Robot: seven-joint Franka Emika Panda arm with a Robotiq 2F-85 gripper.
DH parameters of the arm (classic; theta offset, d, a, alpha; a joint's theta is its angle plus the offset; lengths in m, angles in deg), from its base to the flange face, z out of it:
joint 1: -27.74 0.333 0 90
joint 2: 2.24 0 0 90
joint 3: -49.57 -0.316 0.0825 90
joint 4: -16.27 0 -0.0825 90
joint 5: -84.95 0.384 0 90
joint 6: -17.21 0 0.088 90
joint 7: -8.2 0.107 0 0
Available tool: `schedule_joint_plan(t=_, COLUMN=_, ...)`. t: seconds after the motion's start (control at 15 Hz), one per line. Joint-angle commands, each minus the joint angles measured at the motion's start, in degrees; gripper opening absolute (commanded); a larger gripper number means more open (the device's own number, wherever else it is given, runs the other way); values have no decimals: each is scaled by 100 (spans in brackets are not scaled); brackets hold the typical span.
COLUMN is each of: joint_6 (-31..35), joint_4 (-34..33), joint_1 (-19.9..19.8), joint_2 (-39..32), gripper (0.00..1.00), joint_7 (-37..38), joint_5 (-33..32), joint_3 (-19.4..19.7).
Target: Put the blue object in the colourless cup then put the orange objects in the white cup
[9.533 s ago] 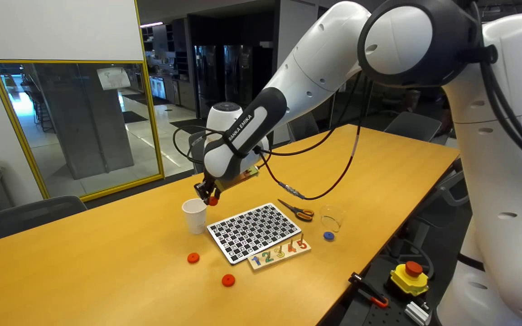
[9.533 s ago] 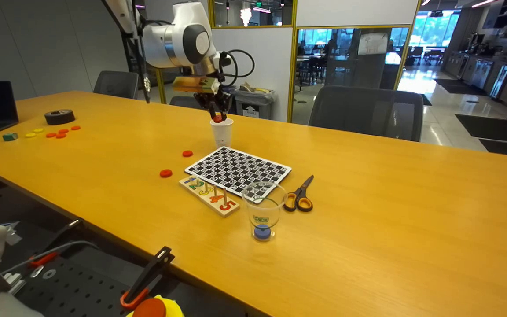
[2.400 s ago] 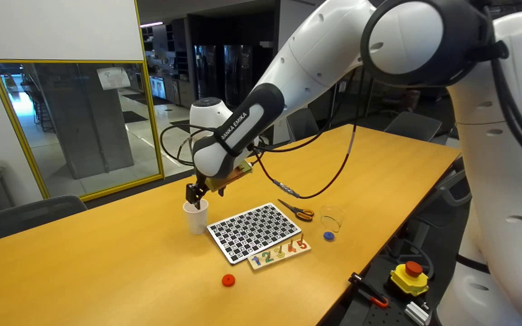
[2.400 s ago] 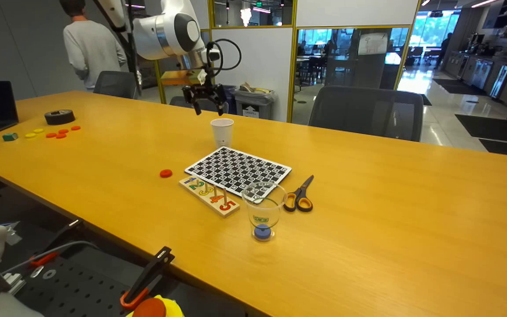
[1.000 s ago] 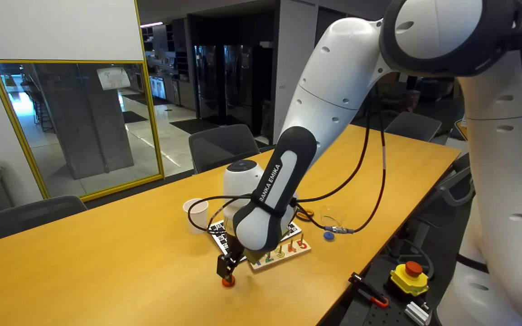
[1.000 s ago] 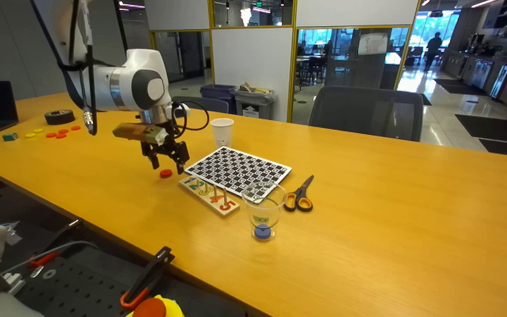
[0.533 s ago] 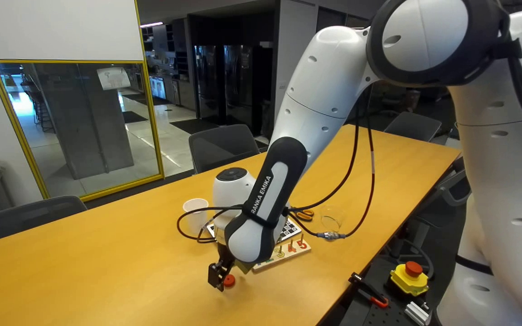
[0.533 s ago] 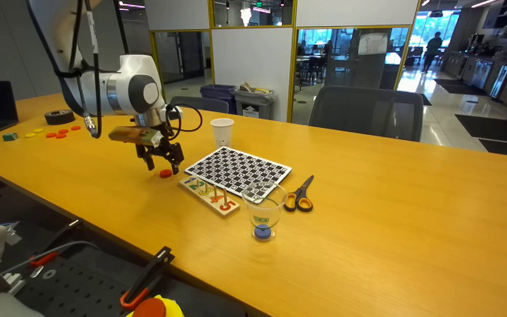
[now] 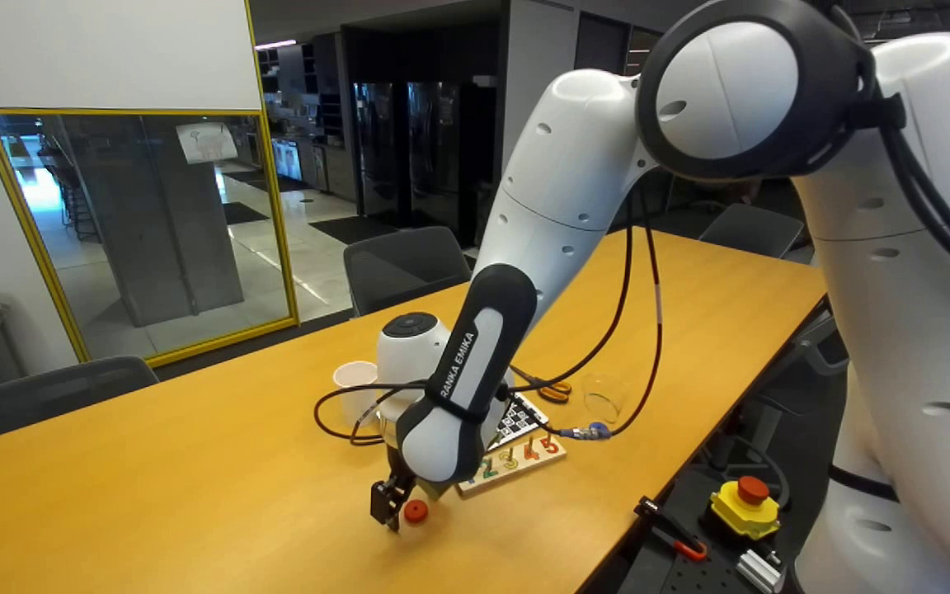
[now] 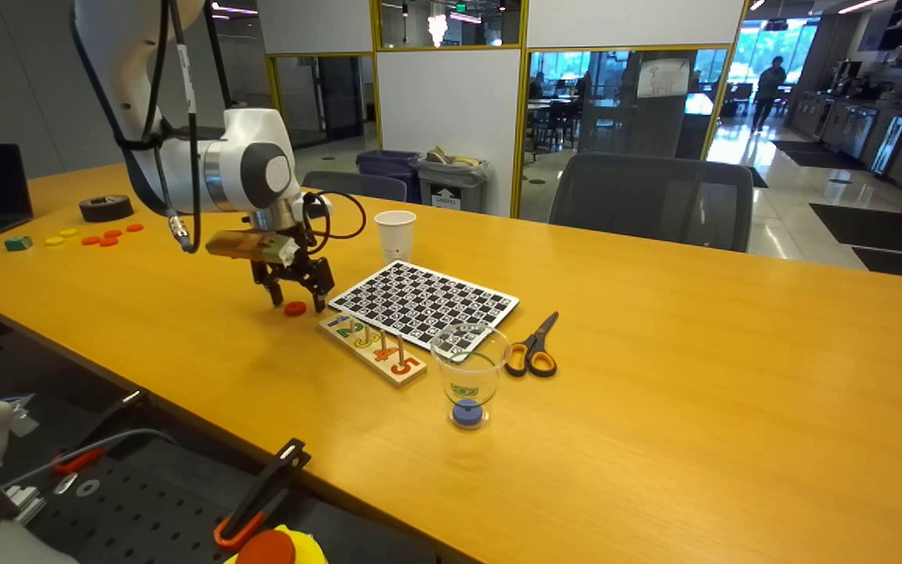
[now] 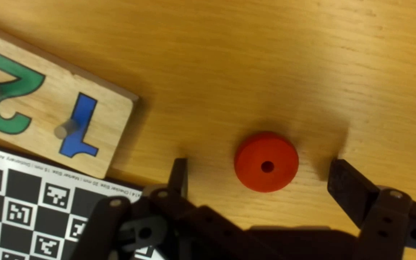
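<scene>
Hand (image 11: 258, 168): its fingers (image 11: 352, 191) spread wide astride the orange disc (image 11: 266, 161), with nothing gripped; the step is judged to be the picking up of this disc for the white cup (image 10: 395, 239).
Orange disc: flat on the table (image 11: 200, 72), between the fingers and apart from both, rather nearer the one away from the peg strip (image 11: 51, 104).
Fingers: best centred by a slight shift away from the peg strip, so that both meet the disc together; otherwise the nearer one may slide it.
Table: the disc being low, the fingers should reach almost down to the surface before closing; whether they touch it cannot be told.
Peg strip and board (image 10: 427, 301): both just beside the hand, so the lift should go straight up first.
White cup: upright just beside the board's corner, contents hidden; release is best made over the middle of its mouth.
Clear cup (image 10: 464, 388): the blue disc (image 10: 467, 413) shows at its base, apparently inside; the first half is judged done.
</scene>
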Motion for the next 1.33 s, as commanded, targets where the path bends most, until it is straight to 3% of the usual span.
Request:
schedule_joint_plan(t=0.0, joint_6=-50, joint_4=-146, joint_1=112, joint_2=-61, gripper=100, joint_7=109, joint_5=-1, joint_3=109)
schedule_joint_plan(t=0.47, joint_6=-178, joint_4=-119, joint_1=-21, joint_2=-1, gripper=100, joint_7=-29, joint_5=84, joint_3=-35)
schedule_joint_plan(t=0.53, joint_6=-184, joint_4=-117, joint_1=-57, joint_2=-2, gripper=90, joint_7=-89, joint_5=91, joint_3=-76)
schedule_joint_plan(t=0.6, joint_6=-227, joint_4=-119, joint_1=-83, joint_2=2, gripper=73, joint_7=-117, joint_5=109, joint_3=-111)
schedule_joint_plan(t=1.07, joint_6=-936, joint_4=-291, joint_1=-183, joint_2=136, gripper=20, joint_7=-167, joint_5=148, joint_3=-277)
schedule_joint_plan(t=1.27, joint_6=-1185, joint_4=-466, joint_1=-82, joint_2=179, gripper=22, joint_7=4, joint_5=-52, joint_3=-81)
